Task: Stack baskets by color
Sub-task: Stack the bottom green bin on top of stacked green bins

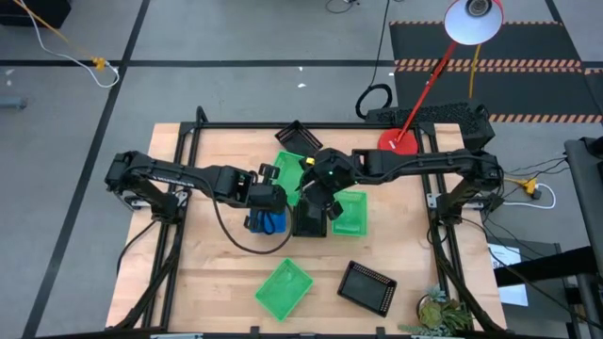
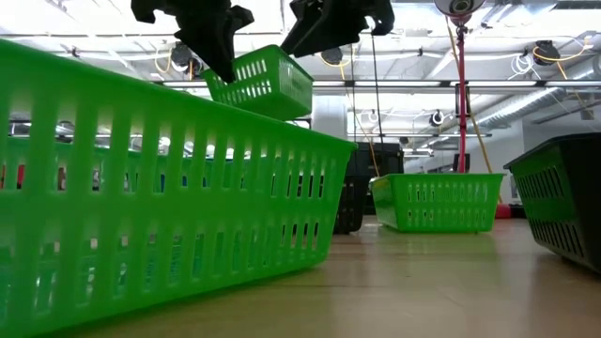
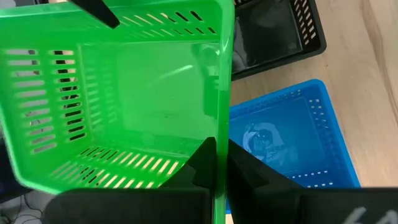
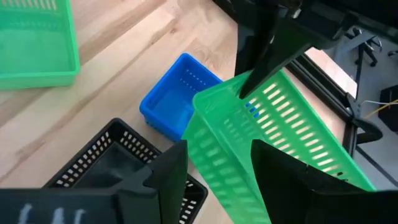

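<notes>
A green basket (image 1: pixel 287 172) hangs tilted in the air over the table's middle, my left gripper (image 3: pixel 221 168) shut on it. My right gripper (image 4: pixel 217 177) is open; its fingers stand on either side of another wall of this basket. Under the basket sit a blue basket (image 3: pixel 292 137) and a black basket (image 1: pixel 309 222) on their bottoms. A second green basket (image 1: pixel 350 213) stands to their right, and a third (image 1: pixel 285 288) near the front edge. More black baskets lie at front right (image 1: pixel 367 285) and at the far side (image 1: pixel 299 138). My left gripper pinches one side wall of the green basket (image 3: pixel 219 127) at its rim, one finger inside the basket and one outside. The fingers slant down from the table's left. The basket is lifted clear and tilted, as the low view (image 2: pixel 263 83) shows. My right gripper's fingers (image 4: pixel 171 168) stand by the basket's wall; whether they touch it, I cannot tell.
A red lamp base (image 1: pixel 399 141) with its slanting arm stands at the table's far right. A small plant (image 1: pixel 438 315) sits at the front right corner. Bare wood shows at the front left and along the right side.
</notes>
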You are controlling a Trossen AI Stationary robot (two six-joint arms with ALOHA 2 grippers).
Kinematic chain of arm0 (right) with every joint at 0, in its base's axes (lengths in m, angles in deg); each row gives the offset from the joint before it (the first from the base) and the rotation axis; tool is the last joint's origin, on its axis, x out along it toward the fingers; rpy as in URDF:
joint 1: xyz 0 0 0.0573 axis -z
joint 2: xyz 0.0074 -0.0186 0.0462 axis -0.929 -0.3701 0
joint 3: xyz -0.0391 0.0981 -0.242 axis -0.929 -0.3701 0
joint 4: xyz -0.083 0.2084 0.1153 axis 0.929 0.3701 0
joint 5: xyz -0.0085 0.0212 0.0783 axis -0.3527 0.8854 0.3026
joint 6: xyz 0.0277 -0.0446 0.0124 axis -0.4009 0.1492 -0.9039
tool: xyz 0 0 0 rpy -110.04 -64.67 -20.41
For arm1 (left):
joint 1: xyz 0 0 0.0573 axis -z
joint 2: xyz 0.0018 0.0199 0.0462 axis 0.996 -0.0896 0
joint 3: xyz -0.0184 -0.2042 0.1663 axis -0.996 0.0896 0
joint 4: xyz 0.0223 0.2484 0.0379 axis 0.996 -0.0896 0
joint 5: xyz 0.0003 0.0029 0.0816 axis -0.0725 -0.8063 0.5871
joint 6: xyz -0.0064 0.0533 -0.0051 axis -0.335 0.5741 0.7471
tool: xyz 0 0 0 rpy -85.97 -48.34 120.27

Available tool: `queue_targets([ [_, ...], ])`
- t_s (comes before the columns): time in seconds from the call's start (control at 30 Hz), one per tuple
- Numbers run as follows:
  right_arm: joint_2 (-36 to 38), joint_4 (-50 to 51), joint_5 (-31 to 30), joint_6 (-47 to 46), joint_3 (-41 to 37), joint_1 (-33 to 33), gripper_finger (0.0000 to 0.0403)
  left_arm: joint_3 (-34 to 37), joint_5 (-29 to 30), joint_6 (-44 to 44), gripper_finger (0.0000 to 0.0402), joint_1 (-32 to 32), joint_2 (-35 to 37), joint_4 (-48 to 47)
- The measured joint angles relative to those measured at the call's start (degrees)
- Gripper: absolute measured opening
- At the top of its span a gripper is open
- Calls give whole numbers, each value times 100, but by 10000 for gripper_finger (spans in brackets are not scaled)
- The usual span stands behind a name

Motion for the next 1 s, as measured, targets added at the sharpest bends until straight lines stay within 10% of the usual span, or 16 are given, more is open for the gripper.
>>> queue_targets([
  [1.0, -249, 147, 125, 512, -4, 59, 16, 7, 2, 148, 25, 5, 0, 177],
])
